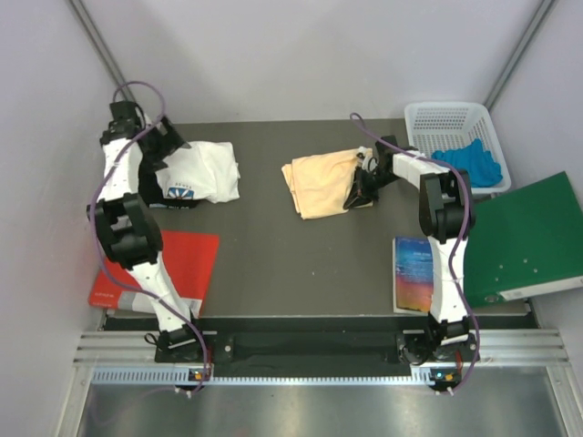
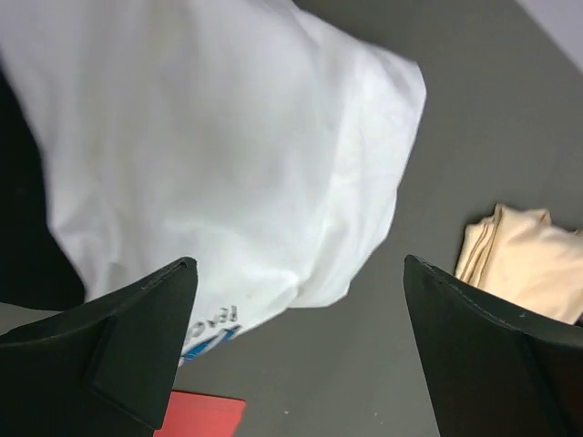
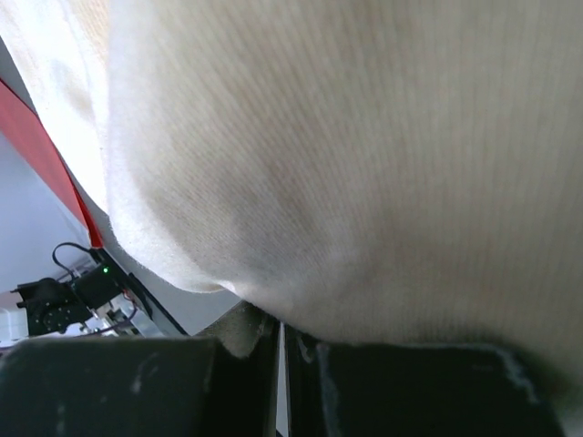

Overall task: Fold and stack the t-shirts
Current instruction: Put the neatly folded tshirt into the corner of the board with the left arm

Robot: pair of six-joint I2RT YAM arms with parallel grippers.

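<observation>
The white t-shirt [image 1: 202, 171] with a small dark-blue print lies folded at the back left of the table. My left gripper [image 1: 168, 150] hangs over its left part, open and empty; in the left wrist view the white t-shirt [image 2: 228, 137] lies below the spread left gripper [image 2: 299, 264]. The peach-yellow t-shirt [image 1: 319, 182] lies folded at the back centre and shows in the left wrist view [image 2: 524, 264]. My right gripper [image 1: 363, 182] is at its right edge, shut on the cloth. In the right wrist view the peach cloth [image 3: 346, 155] fills the frame over the closed right gripper [image 3: 281, 332].
A white basket [image 1: 451, 123] with a blue cloth [image 1: 469, 162] stands at the back right. A green folder [image 1: 528, 237] lies at the right edge, a blue book [image 1: 414, 273] at the front right, a red book [image 1: 173, 269] at the front left.
</observation>
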